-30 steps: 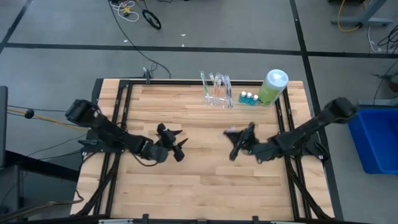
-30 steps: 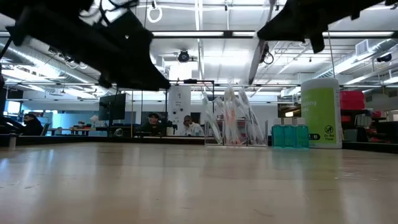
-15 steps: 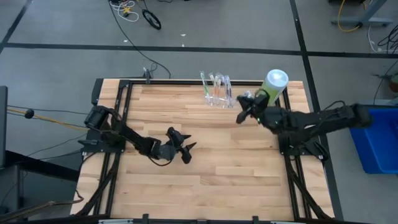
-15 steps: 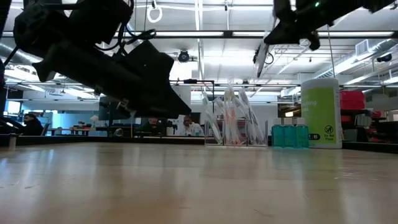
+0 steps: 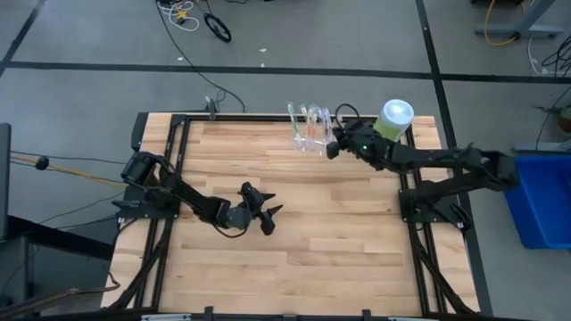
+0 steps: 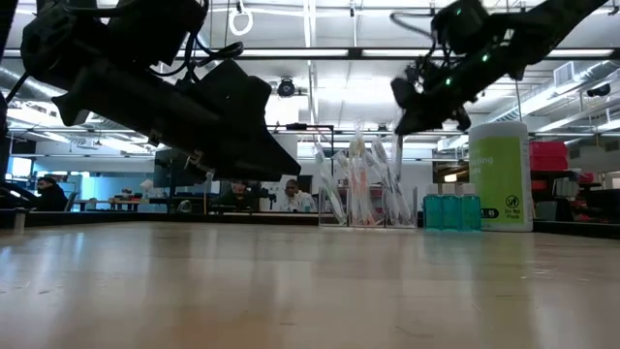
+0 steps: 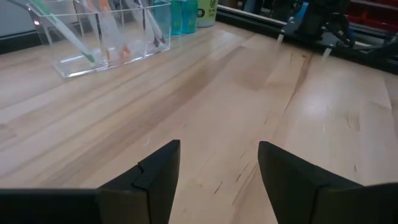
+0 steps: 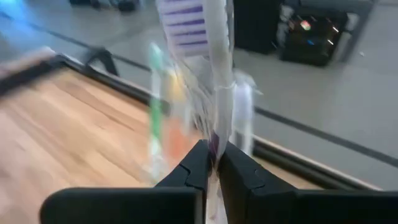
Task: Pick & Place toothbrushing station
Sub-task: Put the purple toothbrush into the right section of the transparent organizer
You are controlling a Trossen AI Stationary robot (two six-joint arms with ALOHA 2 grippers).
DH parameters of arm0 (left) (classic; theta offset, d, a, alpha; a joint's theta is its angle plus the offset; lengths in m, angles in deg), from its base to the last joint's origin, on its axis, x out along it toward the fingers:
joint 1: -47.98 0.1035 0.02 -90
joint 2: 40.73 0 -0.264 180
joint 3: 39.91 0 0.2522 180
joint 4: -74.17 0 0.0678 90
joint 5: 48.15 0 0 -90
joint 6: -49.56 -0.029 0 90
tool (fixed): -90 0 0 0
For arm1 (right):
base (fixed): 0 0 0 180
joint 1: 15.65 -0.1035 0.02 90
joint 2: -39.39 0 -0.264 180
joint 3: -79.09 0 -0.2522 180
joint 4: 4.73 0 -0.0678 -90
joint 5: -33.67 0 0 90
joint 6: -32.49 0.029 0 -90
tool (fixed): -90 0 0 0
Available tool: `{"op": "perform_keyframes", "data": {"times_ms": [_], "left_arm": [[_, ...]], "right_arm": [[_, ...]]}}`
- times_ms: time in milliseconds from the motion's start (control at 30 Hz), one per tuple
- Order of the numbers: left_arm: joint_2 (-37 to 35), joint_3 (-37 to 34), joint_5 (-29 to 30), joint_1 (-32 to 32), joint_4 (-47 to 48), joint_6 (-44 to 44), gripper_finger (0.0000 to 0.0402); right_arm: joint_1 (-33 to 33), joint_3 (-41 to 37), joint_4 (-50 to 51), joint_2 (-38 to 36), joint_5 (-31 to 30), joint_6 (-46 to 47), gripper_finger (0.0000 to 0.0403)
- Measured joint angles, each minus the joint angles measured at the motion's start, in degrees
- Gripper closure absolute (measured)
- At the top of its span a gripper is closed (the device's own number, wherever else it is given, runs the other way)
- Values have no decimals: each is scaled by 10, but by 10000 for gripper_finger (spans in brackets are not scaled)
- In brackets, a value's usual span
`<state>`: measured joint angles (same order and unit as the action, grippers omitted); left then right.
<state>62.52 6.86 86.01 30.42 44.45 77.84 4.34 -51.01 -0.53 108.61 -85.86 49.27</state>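
Nearest the front, the left hand (image 5: pixel 261 214) hangs just above the bench (image 5: pixel 357 259) at about 8 o'clock from its centre. Its fingers stand wide apart with nothing between them. It has barely stirred over the last half second and looks to be waiting.

Farther back, the right arm has made the real change. A second ago its hand was over the middle of the bench. It has since swung out to the far edge, at about 1 o'clock from centre. The right hand (image 5: pixel 333 148) is pinched tight on a slim white toothbrush (image 8: pixel 214 93), which hangs upright from its fingers.

The toothbrushing station (image 5: pixel 310 132) stands at 12 o'clock on the far edge, upright, with several brushes already in its slots. The right hand is now just beside it, on its 3 o'clock side and above slot height.

I judge the carry is nearly done. What remains is lining the brush over a free slot and lowering it.

Past the hand, at 3 o'clock from the station, stand small white-capped blue bottles (image 6: pixel 448 208) and a green bottle (image 5: pixel 391 125).
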Motion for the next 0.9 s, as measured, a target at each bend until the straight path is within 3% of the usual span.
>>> {"op": "perform_keyframes", "data": {"times_ms": [167, 433, 633, 900], "left_arm": [[0, 0, -1, 0, 0, 0, 187], [0, 0, -3, 0, 0, 0, 187], [0, 0, -3, 0, 0, 0, 187], [0, 0, -3, 0, 0, 0, 187]], "right_arm": [[32, 0, -13, 55, -5, 0, 363], [48, 0, -29, 119, 25, 2, 383], [62, 0, -22, 145, 65, 33, 358], [70, 0, -28, 164, 72, 33, 377]]}}
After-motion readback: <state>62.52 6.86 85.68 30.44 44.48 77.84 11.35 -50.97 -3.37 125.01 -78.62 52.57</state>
